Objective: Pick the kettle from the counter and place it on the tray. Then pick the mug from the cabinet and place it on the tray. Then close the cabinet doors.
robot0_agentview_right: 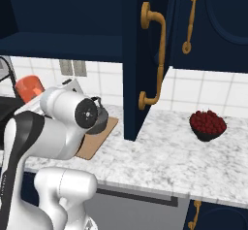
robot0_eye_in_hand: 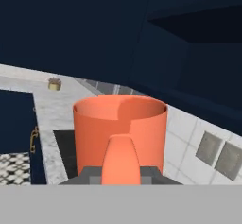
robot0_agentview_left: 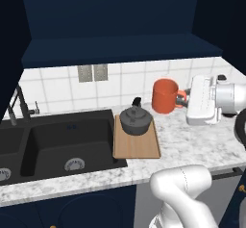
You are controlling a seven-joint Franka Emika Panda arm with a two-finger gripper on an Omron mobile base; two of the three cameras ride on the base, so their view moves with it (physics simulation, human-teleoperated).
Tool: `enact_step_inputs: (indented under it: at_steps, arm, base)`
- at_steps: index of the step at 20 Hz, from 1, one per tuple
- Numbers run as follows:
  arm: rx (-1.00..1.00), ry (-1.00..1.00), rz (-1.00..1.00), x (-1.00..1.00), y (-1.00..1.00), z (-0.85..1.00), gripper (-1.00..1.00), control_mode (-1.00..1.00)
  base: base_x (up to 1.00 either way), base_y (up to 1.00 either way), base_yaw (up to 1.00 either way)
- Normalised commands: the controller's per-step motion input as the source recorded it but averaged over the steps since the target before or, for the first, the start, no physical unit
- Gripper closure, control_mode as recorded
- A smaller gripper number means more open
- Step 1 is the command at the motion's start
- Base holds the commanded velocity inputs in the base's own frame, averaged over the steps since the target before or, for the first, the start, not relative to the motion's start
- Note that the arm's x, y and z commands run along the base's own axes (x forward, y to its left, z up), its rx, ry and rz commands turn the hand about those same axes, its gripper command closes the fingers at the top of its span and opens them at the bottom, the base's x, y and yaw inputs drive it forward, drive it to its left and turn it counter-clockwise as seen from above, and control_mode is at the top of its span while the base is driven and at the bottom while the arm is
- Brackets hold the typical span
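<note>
Small orange-red cylindrical mug (robot0_agentview_left: pixel 166 96), likely light, rigid and smooth-glazed, carried right of the light-brown wooden tray (robot0_agentview_left: pixel 136 144), gripper (robot0_agentview_left: pixel 184 98) jaws clamped narrowly on its loop handle.

My arm rises from low near, elbow bent, forearm reaching left with the hand level, pointing left. My gripper (robot0_agentview_left: pixel 183 97) is clamped on the mug (robot0_agentview_left: pixel 166 96) by its handle, mug held upright in the air. Fingers (robot0_eye_in_hand: pixel 90 173) sit either side of the handle.
</note>
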Motion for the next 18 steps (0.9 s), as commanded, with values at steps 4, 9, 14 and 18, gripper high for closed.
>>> enact_step_inputs:
  at_steps: [4, 9, 14, 18]
  arm:
    - [0.00, 0.00, 0.10, 0.14, 0.10, -0.38, 1.00, -1.00]
    - [0.00, 0.00, 0.15, 0.16, 0.03, -0.43, 1.00, -1.00]
    - [0.00, 0.00, 0.15, 0.11, 0.04, -0.46, 1.00, -1.00]
    - [0.00, 0.00, 0.10, 0.02, 0.02, -0.42, 1.00, -1.00]
  base:
    - [0.00, 0.00, 0.00]
    - [0.00, 0.00, 0.00]
    - [0.00, 0.00, 0.00]
    - [0.00, 0.00, 0.00]
